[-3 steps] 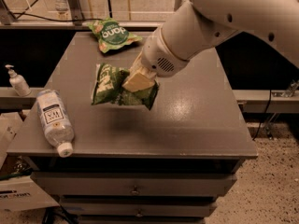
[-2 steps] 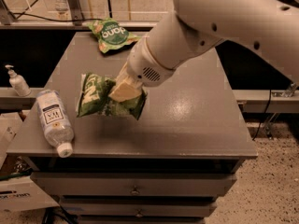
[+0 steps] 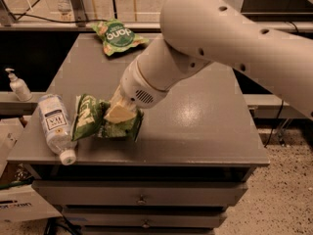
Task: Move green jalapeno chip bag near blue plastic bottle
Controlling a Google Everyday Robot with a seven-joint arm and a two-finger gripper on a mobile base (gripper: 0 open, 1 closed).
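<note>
The dark-green jalapeno chip bag (image 3: pixel 93 117) with pale block lettering is held in my gripper (image 3: pixel 119 112), low over the left front of the grey table (image 3: pixel 205 131). The gripper is shut on the bag's middle, and the bag's left end folds down toward the table. The blue plastic bottle (image 3: pixel 55 127), clear with a white label and white cap, lies on its side at the table's left front edge, just left of the bag with a small gap between them. My white arm reaches in from the upper right.
A lighter green bag with a round white-lettered logo (image 3: pixel 117 35) lies at the table's back edge. A small white pump dispenser (image 3: pixel 18 86) stands on a ledge left of the table. Drawers sit under the tabletop.
My gripper has carried the chip bag left and toward the front edge, and lower, so it is now right beside the bottle. The bottle and the other bag have not moved.
</note>
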